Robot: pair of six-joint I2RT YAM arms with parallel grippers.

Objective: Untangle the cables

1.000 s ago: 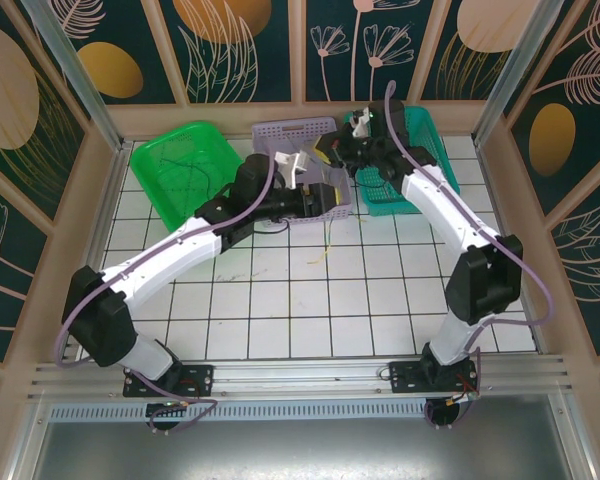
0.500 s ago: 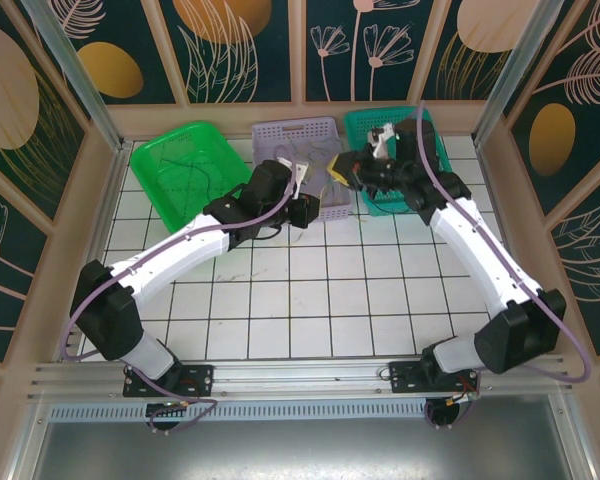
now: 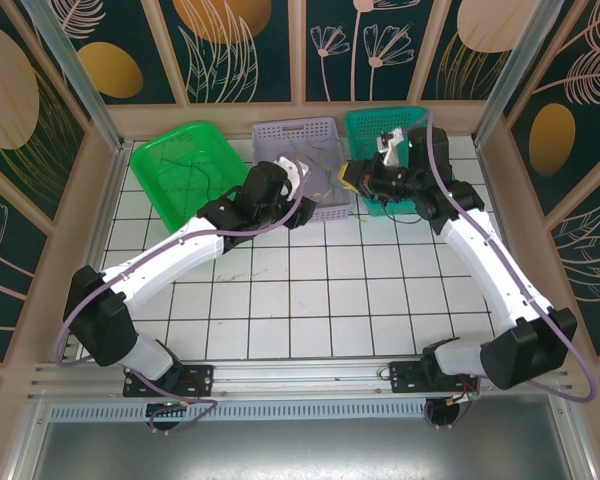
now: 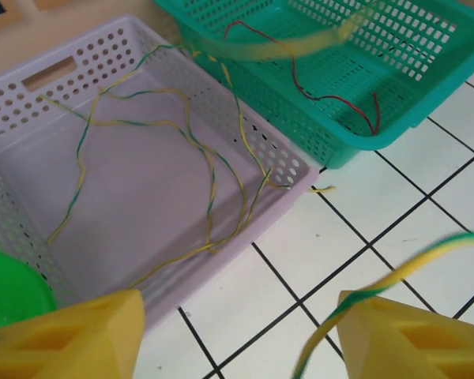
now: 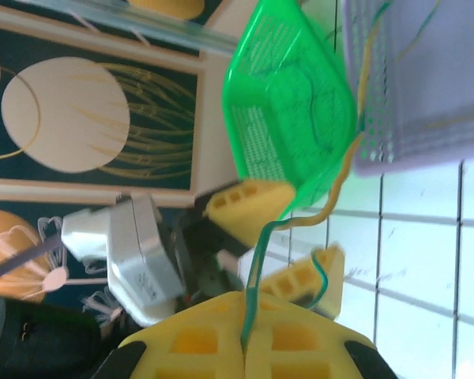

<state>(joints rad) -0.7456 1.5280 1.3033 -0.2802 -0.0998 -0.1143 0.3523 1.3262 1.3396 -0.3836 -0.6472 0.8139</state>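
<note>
Right arm's yellow fingers (image 5: 197, 343) are clamped tight on one thin yellow-and-green cable (image 5: 255, 268), which comes straight out from between them. Left arm's yellow fingers (image 4: 79, 335) are spread wide, gripping nothing; that cable just runs through the gap, close by one tip. More yellow-green strands (image 4: 209, 181) lie loose in the lilac perforated basket (image 4: 31, 79), a red wire (image 4: 296, 83) in the teal basket (image 4: 355, 134), both on the white tiled desk (image 4: 355, 213).

The cables (image 4: 212, 178) are yellow-and-green striped, one red cable (image 4: 332, 99); lilac basket (image 4: 87, 59); teal basket (image 4: 426, 31); bright green basket (image 3: 152, 160); white table (image 3: 310, 300) gridded dark.
</note>
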